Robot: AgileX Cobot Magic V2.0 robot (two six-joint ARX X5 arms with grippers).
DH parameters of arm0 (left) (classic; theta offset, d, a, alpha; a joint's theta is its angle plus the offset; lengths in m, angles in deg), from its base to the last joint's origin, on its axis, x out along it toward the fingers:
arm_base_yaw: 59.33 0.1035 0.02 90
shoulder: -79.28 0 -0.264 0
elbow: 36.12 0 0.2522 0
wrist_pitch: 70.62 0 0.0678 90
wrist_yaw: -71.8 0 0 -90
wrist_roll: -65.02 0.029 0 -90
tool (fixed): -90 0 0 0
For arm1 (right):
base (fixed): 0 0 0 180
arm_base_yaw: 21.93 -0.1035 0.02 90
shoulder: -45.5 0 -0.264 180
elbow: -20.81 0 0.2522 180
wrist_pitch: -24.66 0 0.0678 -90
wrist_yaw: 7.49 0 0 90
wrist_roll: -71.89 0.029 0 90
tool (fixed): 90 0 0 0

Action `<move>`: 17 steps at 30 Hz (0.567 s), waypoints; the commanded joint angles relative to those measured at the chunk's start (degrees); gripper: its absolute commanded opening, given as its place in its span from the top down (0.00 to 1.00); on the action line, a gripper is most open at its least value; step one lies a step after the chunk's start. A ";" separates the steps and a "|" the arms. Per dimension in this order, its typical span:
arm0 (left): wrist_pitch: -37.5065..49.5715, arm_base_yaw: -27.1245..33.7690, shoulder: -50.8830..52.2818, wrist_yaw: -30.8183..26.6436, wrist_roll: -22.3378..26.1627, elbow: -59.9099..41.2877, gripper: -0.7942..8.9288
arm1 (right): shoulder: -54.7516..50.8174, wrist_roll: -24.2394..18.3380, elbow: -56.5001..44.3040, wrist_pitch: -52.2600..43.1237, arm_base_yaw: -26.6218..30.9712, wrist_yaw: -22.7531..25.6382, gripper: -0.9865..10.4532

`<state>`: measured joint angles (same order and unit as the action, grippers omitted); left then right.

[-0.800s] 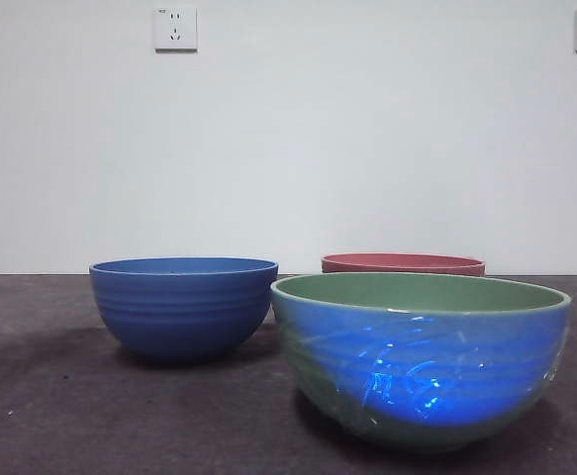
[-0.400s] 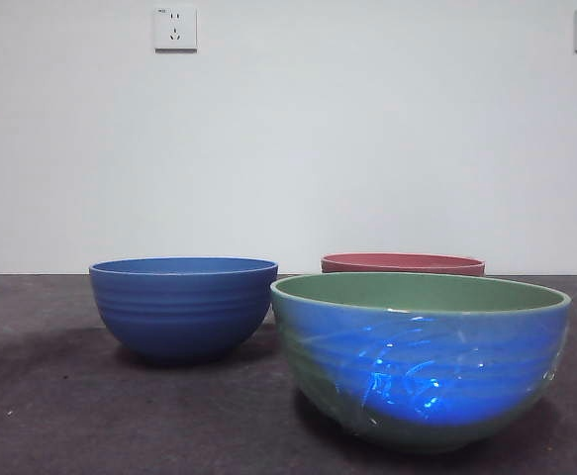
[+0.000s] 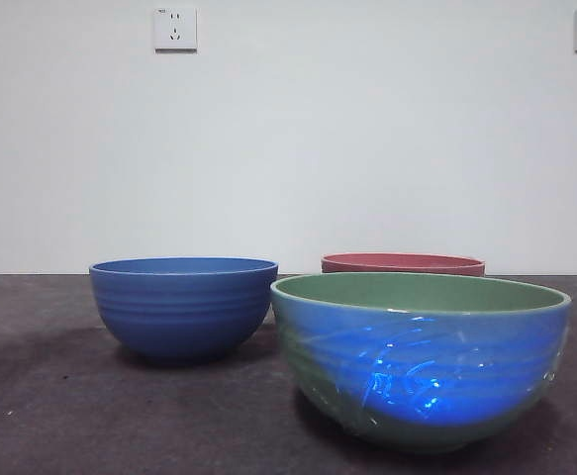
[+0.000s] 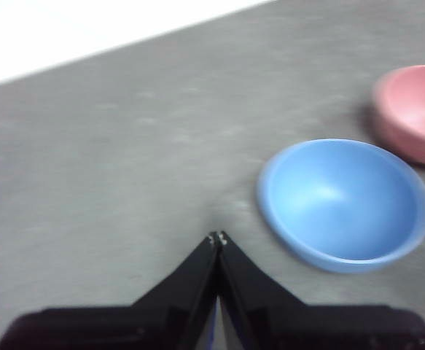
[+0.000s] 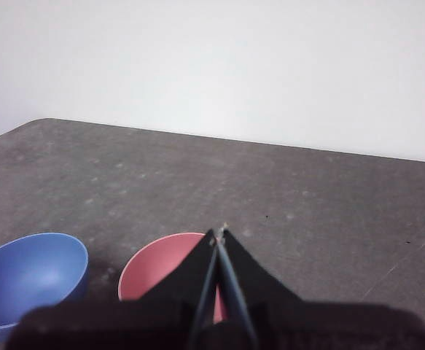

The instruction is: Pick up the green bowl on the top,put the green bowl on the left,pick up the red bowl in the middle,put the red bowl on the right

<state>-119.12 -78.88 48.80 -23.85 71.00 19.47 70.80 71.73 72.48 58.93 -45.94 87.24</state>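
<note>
Green bowl, front view: green bowl nearest the camera, upright on the dark table, held by nothing; judged already set down apart from the others, no longer stacked
Green bowl look: sage-green rim and inside, glossy ribbed wall with strong blue glare
Red bowl, front view: red bowl behind the green one, only its rim showing; standing alone, which suits a finished placing
Blue bowl, front view: blue bowl beside the green one, apart from it as far as can be told; likely the base left in place
Arms, front view: none visible, so judged waiting clear of the bowls
Left wrist view: left gripper with jaws pressed together, empty, above bare table; blue bowl near it, red bowl further off at the frame edge; green bowl not shown
Right wrist view: right gripper with jaws pressed together, empty, raised above the red bowl, which looks matte pinkish-red; blue bowl just beside it, not touching
Task stage: all three bowls separate, both grippers free; judged at or close to the end
</note>
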 commanded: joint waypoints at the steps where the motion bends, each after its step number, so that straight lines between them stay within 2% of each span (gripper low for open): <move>1: 0.85 1.44 5.77 -0.15 1.27 -0.59 0.92 | -0.02 0.72 -0.26 -0.31 -0.04 0.17 0.93; 5: 6.75 7.96 13.05 -0.09 1.29 -4.57 0.92 | -0.02 0.72 -0.26 -0.31 -0.04 0.17 0.93; 9: 15.02 14.51 19.39 0.22 -0.31 -13.90 0.92 | -0.02 0.72 -0.26 -0.31 -0.04 0.15 0.93; 15: 24.63 18.43 25.24 7.41 -1.92 -29.07 0.92 | -0.02 0.72 -0.26 -0.28 -0.04 0.17 0.93; 17: 27.43 18.53 26.56 8.20 -2.19 -33.42 0.92 | 0.07 0.72 -0.26 -0.28 -0.04 0.15 0.93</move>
<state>-93.22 -60.56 74.75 -16.13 69.71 -11.90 70.83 71.73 72.48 59.00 -45.94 87.24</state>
